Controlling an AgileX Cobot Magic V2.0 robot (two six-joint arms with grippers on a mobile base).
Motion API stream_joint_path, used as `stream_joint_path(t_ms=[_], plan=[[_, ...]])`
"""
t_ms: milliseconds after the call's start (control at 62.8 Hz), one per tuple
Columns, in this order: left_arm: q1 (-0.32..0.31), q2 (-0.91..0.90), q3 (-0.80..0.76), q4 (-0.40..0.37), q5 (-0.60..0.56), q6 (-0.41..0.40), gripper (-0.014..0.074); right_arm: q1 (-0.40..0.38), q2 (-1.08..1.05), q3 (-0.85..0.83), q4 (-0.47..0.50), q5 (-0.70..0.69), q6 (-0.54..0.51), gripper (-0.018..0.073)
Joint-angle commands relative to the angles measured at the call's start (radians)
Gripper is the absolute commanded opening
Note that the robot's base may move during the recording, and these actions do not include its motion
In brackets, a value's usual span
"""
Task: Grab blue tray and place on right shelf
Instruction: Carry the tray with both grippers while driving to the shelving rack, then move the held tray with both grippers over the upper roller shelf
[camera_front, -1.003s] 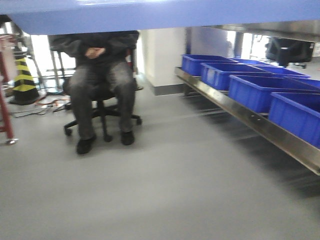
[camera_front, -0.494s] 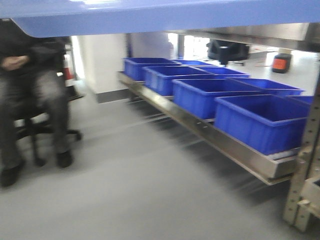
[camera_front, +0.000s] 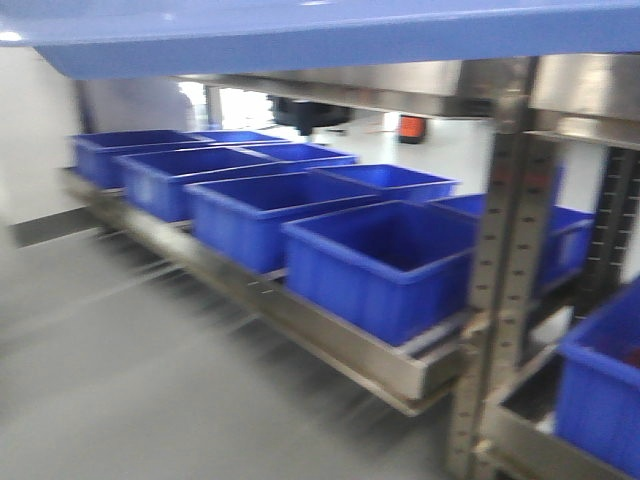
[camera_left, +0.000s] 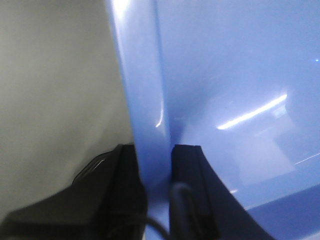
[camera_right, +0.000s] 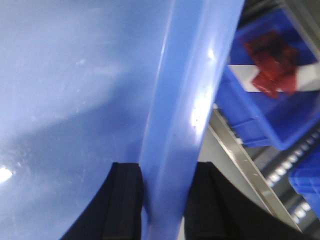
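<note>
The blue tray is held up in the air and spans the top of the front view. My left gripper is shut on the tray's left rim, one black finger on each side. My right gripper is shut on the tray's right rim in the same way. The right shelf, a long stainless-steel rack with a tall front lip and a perforated upright, runs from the left back to the right front, below and beyond the tray.
Several deep dark-blue bins stand in a row on the steel shelf. Another bin sits right of the upright. In the right wrist view a bin holds red packets. Grey floor lies at the left.
The view has swung to the right: the seated person and chair have left the frame, and the steel rack with its bins and upright is now closer and central. Both grippers still hold the tray.
</note>
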Motion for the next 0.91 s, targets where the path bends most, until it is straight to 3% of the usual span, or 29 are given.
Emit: stream_joint_path(t_ms=[0, 892], plan=[[-0.03, -0.026, -0.032, -0.223, 0.064, 0.047, -0.0048, 0.023, -0.017, -0.031, 0.149, 0.034, -0.033, 0.0023], [-0.03, -0.026, -0.032, -0.223, 0.064, 0.047, -0.0048, 0.023, -0.017, -0.031, 0.149, 0.034, -0.033, 0.0023]])
